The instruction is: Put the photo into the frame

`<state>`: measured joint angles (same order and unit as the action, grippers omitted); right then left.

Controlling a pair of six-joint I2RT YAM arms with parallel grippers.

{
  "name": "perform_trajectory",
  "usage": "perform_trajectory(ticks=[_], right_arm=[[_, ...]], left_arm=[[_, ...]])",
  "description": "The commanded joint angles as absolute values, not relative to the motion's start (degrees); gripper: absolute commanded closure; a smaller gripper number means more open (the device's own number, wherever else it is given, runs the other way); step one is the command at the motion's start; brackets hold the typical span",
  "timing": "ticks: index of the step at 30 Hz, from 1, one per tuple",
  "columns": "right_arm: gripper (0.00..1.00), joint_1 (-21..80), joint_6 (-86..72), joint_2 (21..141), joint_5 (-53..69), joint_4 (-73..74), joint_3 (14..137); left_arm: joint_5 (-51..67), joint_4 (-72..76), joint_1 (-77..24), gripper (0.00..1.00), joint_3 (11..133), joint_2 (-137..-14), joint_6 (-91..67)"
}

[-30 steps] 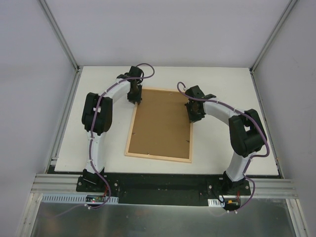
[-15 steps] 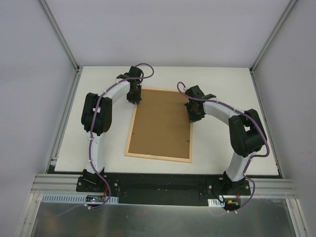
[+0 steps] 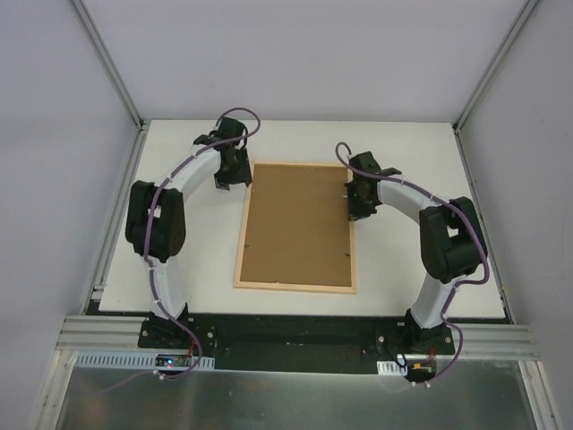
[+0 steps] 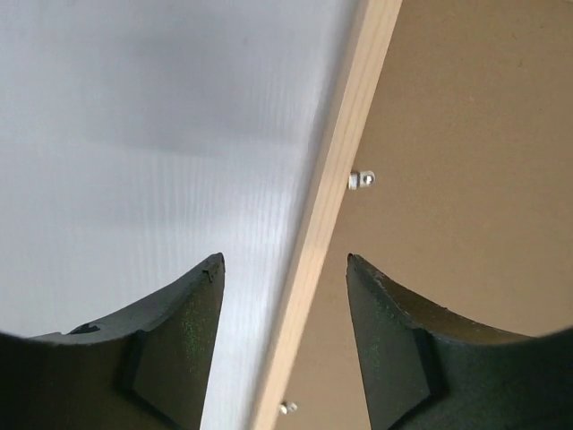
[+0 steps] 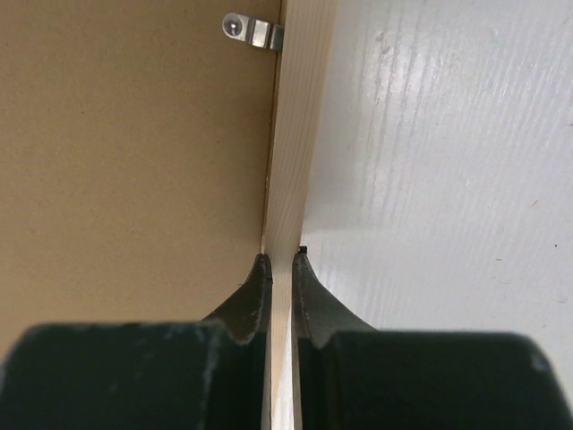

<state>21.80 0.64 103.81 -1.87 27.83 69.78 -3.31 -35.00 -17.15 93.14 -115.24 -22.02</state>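
The frame [image 3: 295, 288] lies flat on the white table, face down, with the plain brown backing board [image 3: 297, 224] filling it. My right gripper [image 3: 358, 204] is shut on the frame's right wood strip [image 5: 300, 134]; the two fingers pinch it in the right wrist view [image 5: 279, 260]. My left gripper [image 3: 229, 172] is open near the frame's far left corner. In the left wrist view [image 4: 285, 269] the left strip [image 4: 336, 179] runs between its spread jaws, untouched. The photo is not visible in any view.
A metal tab [image 5: 255, 32] holds the board at the right strip. A small metal stud [image 4: 361, 179] sits on the left strip. White enclosure walls stand on three sides, with a metal rail [image 3: 286, 333] along the near edge.
The frame has slid to the right and turned squarer to the table, held by my right gripper. My left arm has swung left, off the frame's far left corner.
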Motion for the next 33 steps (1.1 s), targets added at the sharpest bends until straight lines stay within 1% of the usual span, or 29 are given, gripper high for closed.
perform_trajectory(ticks=[1, 3, 4, 7, 10, 14, 18, 24, 33], right_arm=[[1.0, 21.01, -4.74, 104.41, -2.81, 30.67, 68.82], [1.0, 21.01, -7.28, 103.71, -3.43, 30.06, 67.86], [1.0, 21.09, -8.25, 103.19, -2.99, 29.28, 66.63], [1.0, 21.01, -11.5, 102.13, -3.16, 27.43, 64.78], [1.0, 21.0, -13.62, 100.99, -3.78, 26.2, 62.94], [1.0, 21.0, -15.55, 99.06, -3.96, 24.35, 60.39], [1.0, 21.18, -16.43, 98.53, -3.95, 23.64, 59.5], [1.0, 21.27, -16.44, 99.05, -4.22, 23.73, 60.11], [1.0, 21.45, -16.35, 100.37, -4.31, 24.43, 61.35]], left_arm=[[-8.17, -39.46, -16.7, 0.44, 83.71, -101.1, -40.99], [-8.35, -39.46, -17.4, 0.51, 74.13, -94.25, -50.31], [-8.52, -39.46, -18.27, 0.52, 69.92, -91.52, -54.54], [-8.0, -39.46, -21.96, 0.49, 59.54, -83.61, -67.03], [-7.56, -39.46, -26.53, 0.5, 51.7, -76.4, -76.79], [-7.39, -39.55, -33.21, 0.52, 44.23, -71.2, -85.15], [-6.86, -39.55, -37.26, 0.53, 39.73, -69.17, -89.99], [-5.63, -39.11, -41.39, 0.56, 38.15, -71.54, -92.9], [-4.31, -38.58, -42.71, 0.6, 37.88, -70.67, -92.29]])
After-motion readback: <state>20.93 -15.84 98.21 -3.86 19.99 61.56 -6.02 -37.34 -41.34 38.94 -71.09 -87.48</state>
